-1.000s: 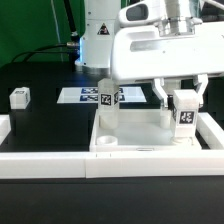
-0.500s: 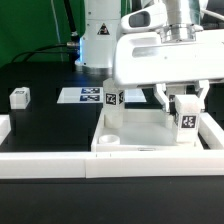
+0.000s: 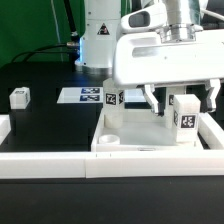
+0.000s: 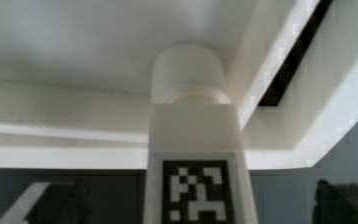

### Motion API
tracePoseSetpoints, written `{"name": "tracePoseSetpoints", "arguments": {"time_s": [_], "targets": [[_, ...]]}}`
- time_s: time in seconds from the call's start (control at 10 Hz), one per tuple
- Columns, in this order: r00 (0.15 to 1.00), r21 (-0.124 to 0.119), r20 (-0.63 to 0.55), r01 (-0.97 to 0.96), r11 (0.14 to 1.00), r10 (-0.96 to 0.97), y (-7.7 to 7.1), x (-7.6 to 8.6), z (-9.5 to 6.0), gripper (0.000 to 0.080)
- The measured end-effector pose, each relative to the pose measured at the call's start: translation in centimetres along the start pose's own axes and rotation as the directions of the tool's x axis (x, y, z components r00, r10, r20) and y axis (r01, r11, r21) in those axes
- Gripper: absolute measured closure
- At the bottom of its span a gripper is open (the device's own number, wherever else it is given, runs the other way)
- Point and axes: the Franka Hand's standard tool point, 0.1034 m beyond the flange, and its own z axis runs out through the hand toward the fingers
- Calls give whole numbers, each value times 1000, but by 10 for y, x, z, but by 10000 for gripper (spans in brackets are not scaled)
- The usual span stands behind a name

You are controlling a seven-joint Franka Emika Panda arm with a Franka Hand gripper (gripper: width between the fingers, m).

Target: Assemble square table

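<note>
On the black counter [image 3: 50, 125], before a green backdrop [image 3: 25, 30], the square panel [image 3: 140, 146] lies against the near white bar [image 3: 45, 165], with a leg peg [image 3: 185, 120] upright in its corner between the fingers of the wide-spread, empty gripper [image 3: 181, 101].

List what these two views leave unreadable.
- Exterior view: the seating of the leg under the gripper in the square panel, hidden by the marked leg in front.
- Wrist view: that joint is blurred.
- Exterior view: part of the marker board, behind the other standing leg.
- A fourth leg: perhaps the short white block at the far left of the exterior view, seen end-on.
</note>
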Motion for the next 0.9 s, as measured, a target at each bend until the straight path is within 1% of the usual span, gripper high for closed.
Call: {"name": "tracePoseSetpoints", "arguments": {"time_s": [0.3,0.4,0.5,0.6,0.7,0.8,0.9], "targets": [[1000,0,0,0,1000,0,0,0,0,151],[1000,2,17,-2,1000,2,1,0,0,151],[998,9,69,-8,1000,7,3,5,-7,151],[992,16,125,-17,1000,15,7,13,-15,151],[984,22,176,-25,999,21,10,19,-18,151],[985,19,173,-28,999,25,13,25,-17,151],[978,22,204,-36,999,31,13,21,-16,151]]}}
